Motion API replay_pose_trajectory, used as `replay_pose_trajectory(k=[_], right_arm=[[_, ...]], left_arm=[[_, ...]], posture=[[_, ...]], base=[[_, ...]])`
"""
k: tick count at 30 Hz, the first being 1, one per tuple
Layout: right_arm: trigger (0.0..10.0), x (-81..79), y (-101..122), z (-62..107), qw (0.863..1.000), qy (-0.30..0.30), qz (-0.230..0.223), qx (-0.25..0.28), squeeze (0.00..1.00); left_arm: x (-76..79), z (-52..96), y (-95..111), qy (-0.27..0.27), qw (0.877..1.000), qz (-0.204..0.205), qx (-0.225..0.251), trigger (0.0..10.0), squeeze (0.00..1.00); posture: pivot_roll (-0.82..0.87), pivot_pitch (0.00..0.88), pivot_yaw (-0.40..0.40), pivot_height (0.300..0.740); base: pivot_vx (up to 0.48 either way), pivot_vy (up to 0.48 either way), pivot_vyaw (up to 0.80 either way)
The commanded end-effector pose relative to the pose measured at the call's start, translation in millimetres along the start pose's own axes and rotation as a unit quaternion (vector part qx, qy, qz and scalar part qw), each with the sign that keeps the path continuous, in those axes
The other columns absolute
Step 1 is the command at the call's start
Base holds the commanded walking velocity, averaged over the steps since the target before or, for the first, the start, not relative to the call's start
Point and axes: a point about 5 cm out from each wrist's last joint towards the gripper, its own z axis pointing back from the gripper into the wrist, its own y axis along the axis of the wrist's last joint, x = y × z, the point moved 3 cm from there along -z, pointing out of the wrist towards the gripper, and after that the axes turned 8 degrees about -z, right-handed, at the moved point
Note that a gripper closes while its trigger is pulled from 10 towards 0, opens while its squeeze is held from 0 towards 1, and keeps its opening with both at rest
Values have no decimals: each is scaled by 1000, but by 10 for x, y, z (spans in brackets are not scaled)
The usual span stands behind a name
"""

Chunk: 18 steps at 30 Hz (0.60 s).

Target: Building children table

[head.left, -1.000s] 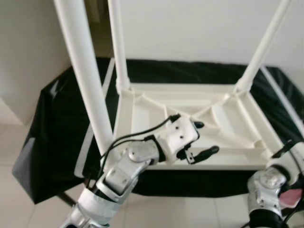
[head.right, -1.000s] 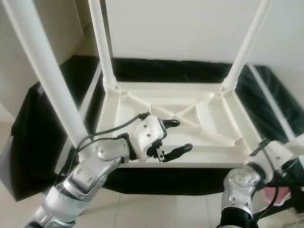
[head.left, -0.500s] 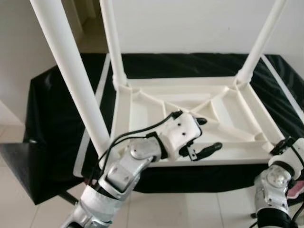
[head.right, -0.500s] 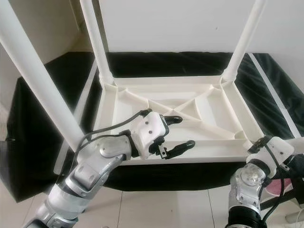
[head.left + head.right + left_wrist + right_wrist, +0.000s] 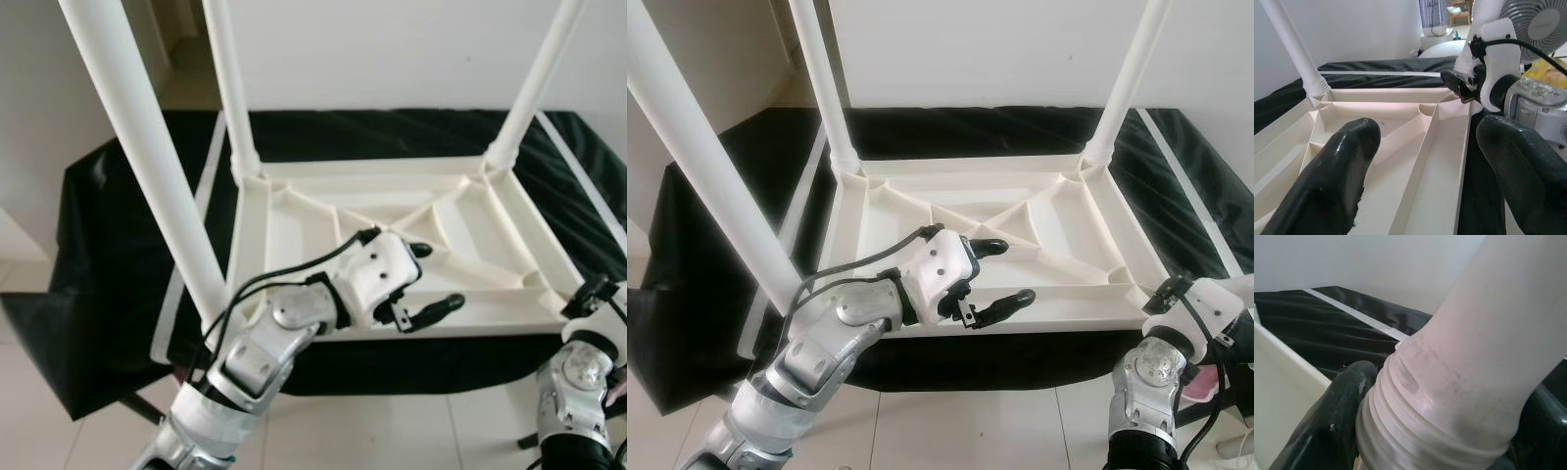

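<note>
the table (image 5: 980, 235) lies upside down on a black-covered counter (image 5: 735, 196), underside facing up. three legs are seen seated: near left (image 5: 705, 166), far left (image 5: 818, 83) and far right (image 5: 1127, 83), long axes rising steeply from the corners. the fourth leg (image 5: 1474, 357) is clamped in the right gripper (image 5: 1415, 431), threaded end toward the near right corner (image 5: 1136, 294), which lies just beside that gripper, so the right arm is judged nearer. the left gripper (image 5: 999, 274) hovers over the near rail (image 5: 1058, 311), fingers apart, holding nothing.
</note>
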Motion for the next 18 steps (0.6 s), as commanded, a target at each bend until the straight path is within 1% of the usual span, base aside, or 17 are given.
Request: replay_pose_trajectory(k=[1, 2, 4, 6, 7, 9, 10, 12, 13, 15, 16, 17, 18], right_arm=[[10000, -10, 32, 2, 1000, 10, 8, 6, 0], [10000, -27, 50, 3, 1000, 18, 12, 9, 0], [10000, -112, 124, -6, 999, 38, 17, 15, 0], [10000, -112, 124, -6, 999, 38, 17, 15, 0], [10000, -152, 149, -13, 999, 45, 17, 12, 0], [10000, -152, 149, -13, 999, 45, 17, 12, 0], [10000, -194, 144, -17, 998, 54, 23, 2, 0], [10000, -311, 47, 1, 995, 84, 40, -31, 0], [10000, -350, 1, 12, 993, 95, 48, -44, 0], [10000, -350, 1, 12, 993, 95, 48, -44, 0], [10000, -387, -41, 32, 991, 106, 59, -52, 0], [10000, -387, -41, 32, 991, 106, 59, -52, 0], [10000, -426, -105, 57, 989, 118, 64, -68, 0]], left_arm=[[27, 5, -59, -18, 1000, -3, -12, 10000, 0], [25, 10, -85, -18, 1000, -7, -18, 10000, 0], [18, 36, -347, -16, 996, -22, -86, 10000, 0], [18, 36, -347, -16, 996, -22, -86, 10000, 0], [8, 56, -475, -13, 992, -27, -121, 10000, 0], [8, 56, -475, -13, 992, -27, -121, 10000, 0], [-12, 76, -578, -8, 988, -30, -149, 10000, 0], [-66, 108, -736, 5, 980, -38, -195, 10000, 0], [-84, 119, -778, 9, 977, -40, -208, 10000, 0], [-84, 119, -778, 9, 977, -40, -208, 10000, 0], [-108, 136, -826, 15, 974, -45, -223, 10000, 0], [-108, 136, -826, 15, 974, -45, -223, 10000, 0], [-139, 160, -888, 23, 968, -52, -243, 10000, 0]], posture=[[-77, 52, 13, 740], [-77, 52, 13, 740], [-77, 52, 15, 740], [-77, 52, 15, 740], [-78, 52, 14, 740], [-78, 52, 14, 740], [-78, 52, 13, 740], [-79, 50, 10, 740], [-79, 50, 10, 740], [-79, 50, 10, 740], [-77, 49, 8, 740], [-77, 49, 8, 740], [-76, 49, 7, 740]], base=[[0, 0, 0], [0, 0, 0], [0, 0, 0], [0, 0, 0], [0, 0, 0], [0, 0, 0], [0, 0, 0], [0, 0, 0], [0, 0, 0], [0, 0, 0], [0, 0, 0], [0, 0, 0], [0, 0, 0]])
